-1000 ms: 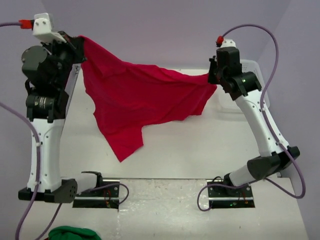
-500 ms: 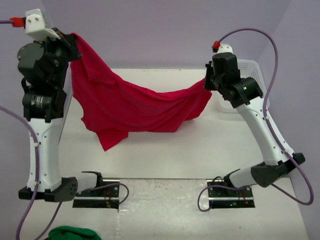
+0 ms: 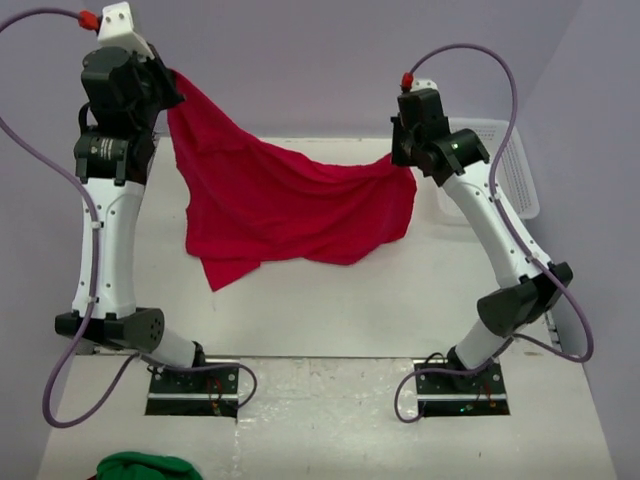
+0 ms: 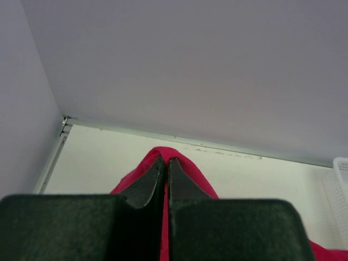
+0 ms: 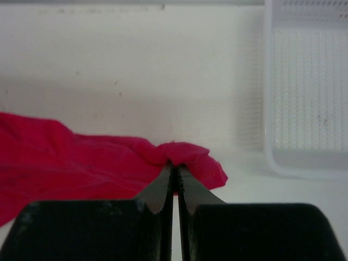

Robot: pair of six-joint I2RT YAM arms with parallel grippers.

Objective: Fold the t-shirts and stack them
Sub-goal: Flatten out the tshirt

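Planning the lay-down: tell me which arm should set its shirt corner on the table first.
Right, probably. The right gripper holds its shirt corner lower, nearer the table. The left gripper holds its corner high, with cloth hanging well below it.

The white table [image 3: 340, 300] carries a mesh basket [image 3: 518, 180].

Robotics lab test cell. White surface [image 3: 330, 300] boxed by plain lilac walls [image 3: 300, 60] far, left, right. Left arm [image 3: 110, 230], right arm [image 3: 500, 230] bolted to metal plates [image 3: 195, 385] at near edge. Purple cables [image 3: 465, 46] loop overhead. White mesh basket [image 3: 510, 165] far right.
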